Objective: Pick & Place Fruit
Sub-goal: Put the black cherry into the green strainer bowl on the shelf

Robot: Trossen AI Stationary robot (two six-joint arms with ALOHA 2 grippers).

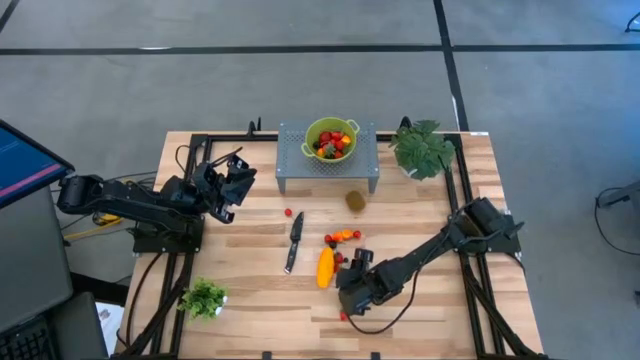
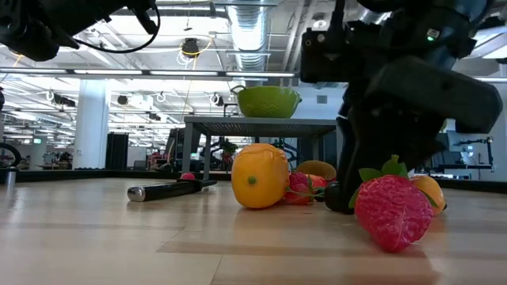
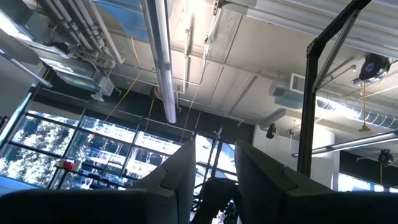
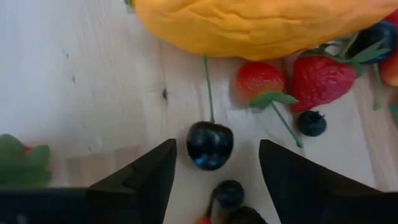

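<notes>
My right gripper (image 4: 217, 149) points steeply down over the fruit cluster at the table's near middle (image 1: 352, 287). It is open, with one finger on each side of a dark cherry (image 4: 209, 144) that lies on the wood, and it touches nothing. Beside the cherry lie a long yellow-orange fruit (image 4: 261, 25), two strawberries (image 4: 323, 81), a dark berry (image 4: 311, 123) and another dark ball (image 4: 230, 193). A larger strawberry (image 2: 392, 210) lies nearer the front edge. My left gripper (image 1: 235, 185) waits at the table's left, raised and pointing up, only slightly open.
A green bowl (image 1: 330, 138) holding several fruit stands on a grey perforated stand (image 1: 300, 170) at the far middle. A kiwi (image 1: 355, 201), a red ball (image 1: 288, 212) and a black-handled knife (image 1: 294, 240) lie mid-table. Green plants stand at the far right (image 1: 422, 148) and near left (image 1: 204, 297).
</notes>
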